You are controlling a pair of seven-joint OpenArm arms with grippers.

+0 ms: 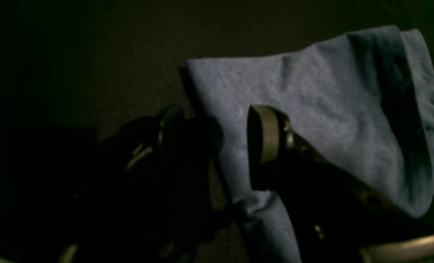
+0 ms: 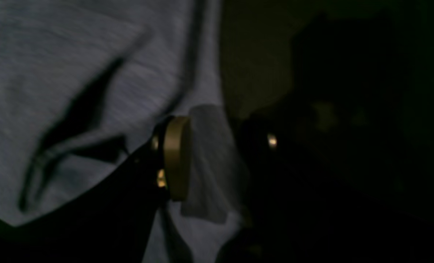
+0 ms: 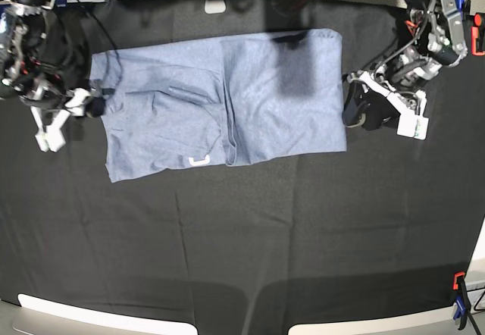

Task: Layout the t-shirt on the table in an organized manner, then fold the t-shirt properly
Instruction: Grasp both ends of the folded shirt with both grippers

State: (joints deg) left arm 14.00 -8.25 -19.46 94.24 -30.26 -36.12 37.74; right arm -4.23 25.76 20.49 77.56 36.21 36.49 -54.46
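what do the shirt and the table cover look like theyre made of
The shirt looks like soft heathered cotton knit: matte, speckled blue-grey, creasing easily. The table cover looks like thin black woven cloth, matte, with wrinkles; the exact fibre can't be told.

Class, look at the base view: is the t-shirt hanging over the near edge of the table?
No. The t-shirt lies wholly on the far half of the table, with bare black cloth between it and the near edge.

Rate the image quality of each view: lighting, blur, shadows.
Base view: evenly lit and sharp, with a dark shadow patch on the t-shirt near its far edge and wrinkles showing on the table. Left wrist view: very dim, left claw mostly black silhouette. Right wrist view: dim and motion-blurred, right claw half lost in darkness.
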